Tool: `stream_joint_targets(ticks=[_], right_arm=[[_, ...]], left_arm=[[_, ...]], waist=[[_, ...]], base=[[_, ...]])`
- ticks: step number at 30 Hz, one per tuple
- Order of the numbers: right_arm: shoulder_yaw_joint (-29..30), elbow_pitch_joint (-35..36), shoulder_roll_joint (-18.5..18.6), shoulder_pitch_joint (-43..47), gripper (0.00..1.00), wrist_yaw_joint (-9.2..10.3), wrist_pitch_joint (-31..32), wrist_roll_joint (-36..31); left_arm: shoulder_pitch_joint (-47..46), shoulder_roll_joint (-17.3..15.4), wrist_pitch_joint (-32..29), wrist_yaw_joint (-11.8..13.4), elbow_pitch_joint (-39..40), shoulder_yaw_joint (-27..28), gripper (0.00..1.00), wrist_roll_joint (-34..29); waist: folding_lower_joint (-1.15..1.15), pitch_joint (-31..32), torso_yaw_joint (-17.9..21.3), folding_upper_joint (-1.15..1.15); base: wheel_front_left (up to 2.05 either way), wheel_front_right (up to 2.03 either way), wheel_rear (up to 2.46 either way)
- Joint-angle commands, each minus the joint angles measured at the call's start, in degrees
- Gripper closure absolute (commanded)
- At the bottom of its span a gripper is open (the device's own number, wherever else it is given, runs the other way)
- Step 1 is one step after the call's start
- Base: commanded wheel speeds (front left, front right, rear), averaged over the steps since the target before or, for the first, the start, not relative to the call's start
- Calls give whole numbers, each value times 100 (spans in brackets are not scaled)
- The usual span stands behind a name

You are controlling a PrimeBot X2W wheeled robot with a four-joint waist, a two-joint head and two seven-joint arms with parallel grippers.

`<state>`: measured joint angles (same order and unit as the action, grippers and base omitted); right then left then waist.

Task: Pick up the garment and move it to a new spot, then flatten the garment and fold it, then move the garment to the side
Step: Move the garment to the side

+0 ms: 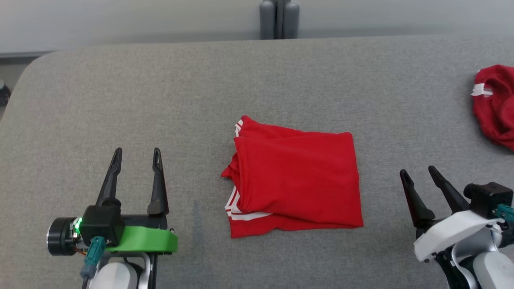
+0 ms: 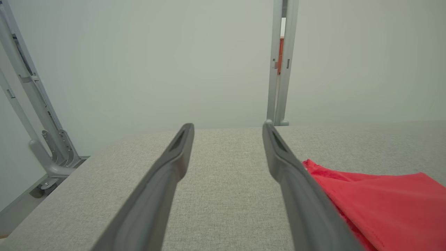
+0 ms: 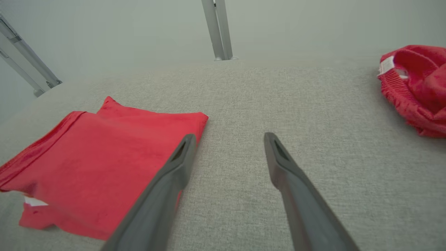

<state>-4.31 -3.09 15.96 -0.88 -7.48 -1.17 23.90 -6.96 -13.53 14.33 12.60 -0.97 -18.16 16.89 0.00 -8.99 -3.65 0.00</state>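
Jaws on both arms stood wide apart and empty: left jaws hovering left of the red garment [image 1: 295,180], right jaws to its right, neither touching cloth. Garment lay folded into a compact rectangle in the middle of the desk [image 1: 241,80]. Another, the second red garment [image 1: 496,106], sat crumpled at the far right. Folding judged done; the shift aside not yet made. Next move would need only the right jaws going to the garment's right edge.

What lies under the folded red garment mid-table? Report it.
The folded red fabric garment lies flat on the grey cloth-covered table. At its left edge, its own white-striped lower layers stick out. Anything between the layers or beneath them is covered.
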Motion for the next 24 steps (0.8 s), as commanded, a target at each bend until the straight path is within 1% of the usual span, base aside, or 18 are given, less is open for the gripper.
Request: stream_joint_targets(ticks=[1,8,12,13,15,16,20,24], right_arm=[[-114,-176,16,-199,0,-1,-59,78],[-734,-1330,-7,-933,0,-1,-201,385],[-1111,-1792,22,-1162,0,-1,-113,633],[-1195,-1921,40,-1194,27,-1,-34,687],[-1318,-2091,33,-1241,96,-1,38,832],[-1391,-2120,44,-1265,100,-1,59,881],[-1609,-2034,212,-1385,100,2,-151,997],[-1783,-1810,411,-1564,100,3,-451,1004]], left_arm=[[-175,17,44,-29,-37,21,0,-65],[-443,174,95,-152,-134,54,0,-142],[-468,266,89,-208,-54,121,0,-221],[-458,283,88,-218,-34,147,0,-235],[-436,311,89,-256,-2,200,0,-256],[-429,310,89,-264,13,225,0,-285],[-407,321,85,-335,70,271,0,-396],[-455,275,85,-395,126,259,0,-537]], waist=[[0,-517,-460,0],[0,-723,-713,0],[0,-740,-768,0],[0,-741,-771,0],[0,-742,-756,0],[0,-746,-733,0],[0,-761,-544,0],[0,-821,-171,0]], base=[[0,0,0],[0,0,0],[0,0,0],[0,0,0],[0,0,0],[0,0,0],[0,0,0],[0,0,0]])
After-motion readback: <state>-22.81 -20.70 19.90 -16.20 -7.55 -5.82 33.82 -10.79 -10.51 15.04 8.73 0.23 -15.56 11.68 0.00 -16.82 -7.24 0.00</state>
